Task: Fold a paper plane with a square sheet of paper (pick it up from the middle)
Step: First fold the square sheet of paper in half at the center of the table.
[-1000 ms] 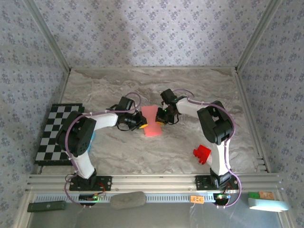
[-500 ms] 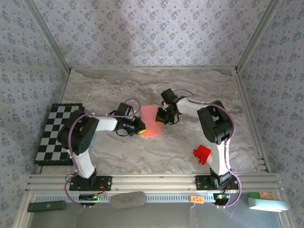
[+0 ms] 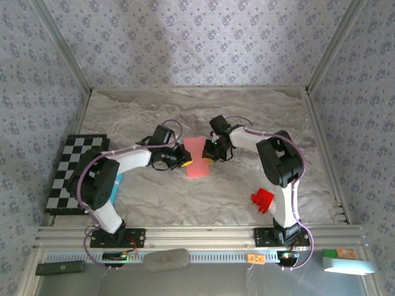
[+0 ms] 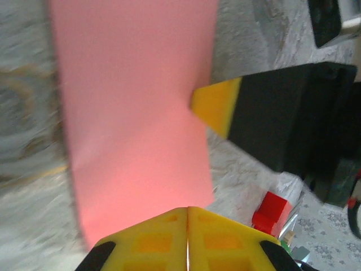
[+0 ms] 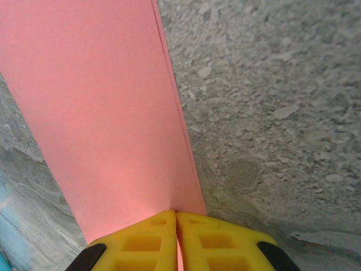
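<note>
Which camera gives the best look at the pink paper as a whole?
Top external: the whole paper shows as a narrow strip between the left gripper and right gripper. Left wrist shows most of it close but blurred; right wrist crops it yet shows its layered edge.

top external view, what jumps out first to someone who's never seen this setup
The pink paper, folded into a narrow strip, lies in the middle of the table. The left gripper and the right gripper, both shut, meet it from opposite sides with yellow fingertips. A red block sits near the right arm's base, and a chequered board lies at the table's left edge.
</note>
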